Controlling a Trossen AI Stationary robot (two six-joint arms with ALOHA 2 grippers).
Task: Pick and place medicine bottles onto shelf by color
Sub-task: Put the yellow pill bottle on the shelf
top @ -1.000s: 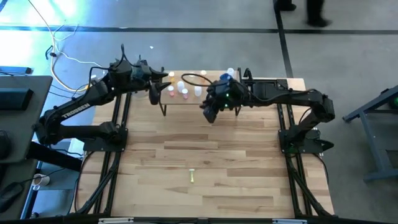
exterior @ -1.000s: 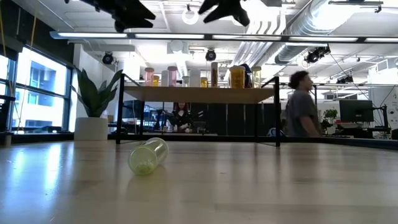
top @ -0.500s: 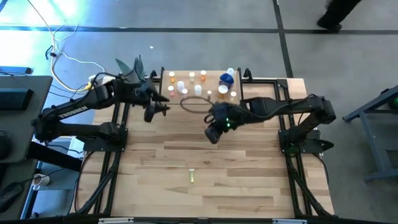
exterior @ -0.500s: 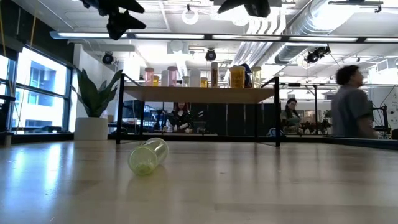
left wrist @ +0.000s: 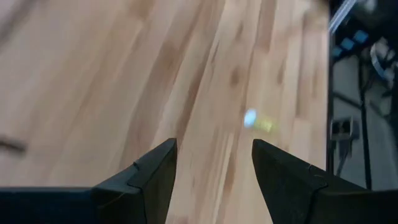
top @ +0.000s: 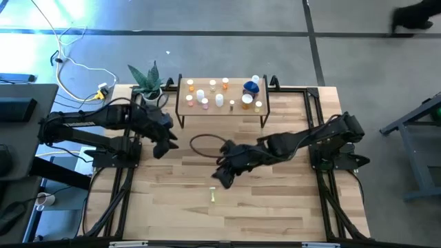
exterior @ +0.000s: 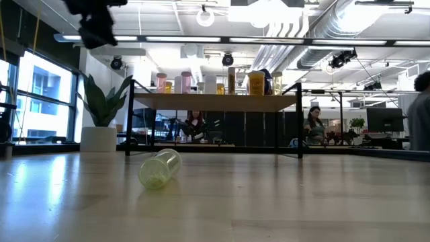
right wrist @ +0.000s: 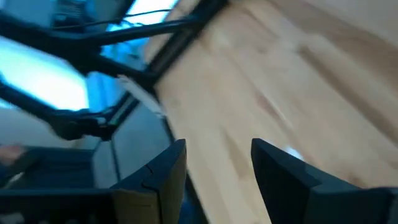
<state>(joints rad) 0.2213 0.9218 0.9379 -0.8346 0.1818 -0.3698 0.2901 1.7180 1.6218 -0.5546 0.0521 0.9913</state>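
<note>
A yellow-green medicine bottle [top: 213,196] lies on its side on the wooden table, near the front centre; the low view shows it as a bottle [exterior: 160,168] in front of the shelf. The shelf [top: 220,109] stands at the far edge with several small bottles upright on it, among them a larger blue one [top: 250,87]. My right gripper [top: 219,176] hangs open above the table, a little beyond the lying bottle. My left gripper [top: 162,146] is open over the table's left part. In the left wrist view, the lying bottle [left wrist: 258,121] shows beyond the open fingers.
A potted plant [top: 147,80] stands at the far left beside the shelf. A dark cable loop [top: 207,145] hangs by the right arm. Bare tabletop [top: 275,207] stretches around the lying bottle. People [exterior: 314,124] show in the room behind the shelf.
Both arms have drawn back from the shelf toward the table's near edge. My right gripper has swept toward the near left and down, to just beyond the lying bottle. My left gripper has swung toward the near edge, tipping downward. The bottles have not moved.
</note>
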